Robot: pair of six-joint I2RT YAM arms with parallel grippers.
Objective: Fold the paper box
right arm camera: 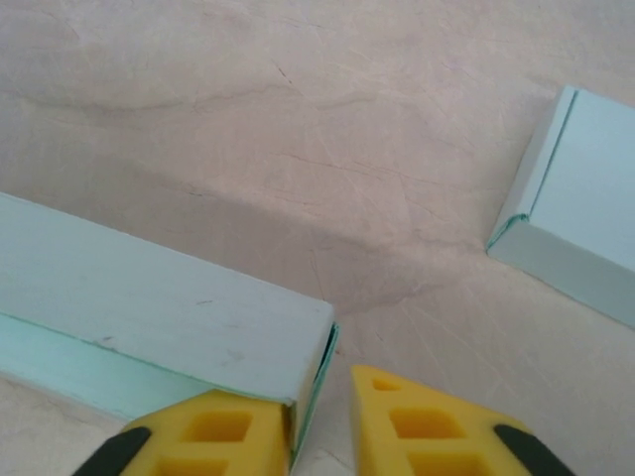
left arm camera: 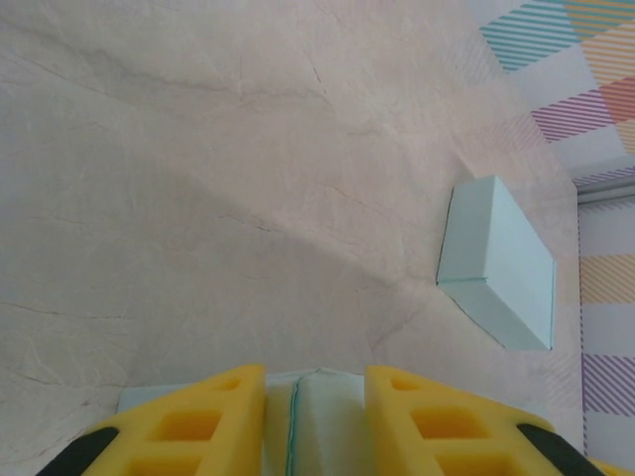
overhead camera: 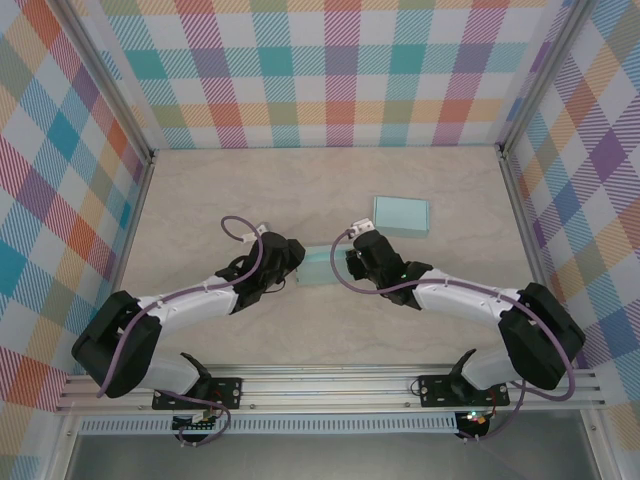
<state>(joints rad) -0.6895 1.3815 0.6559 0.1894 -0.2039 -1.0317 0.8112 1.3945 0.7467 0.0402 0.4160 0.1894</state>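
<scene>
Left hand [left arm camera: 316,397] is closing on the box [right arm camera: 149,297] end, presumably to steady it; right hand [right arm camera: 319,407], slightly open, holds nothing beside the corner flap [right arm camera: 321,365].

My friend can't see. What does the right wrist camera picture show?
A pale teal paper box lies on a beige table. Its end corner is right beside one yellow finger of the right claw, which is open. A second teal box sits at the right edge.
</scene>
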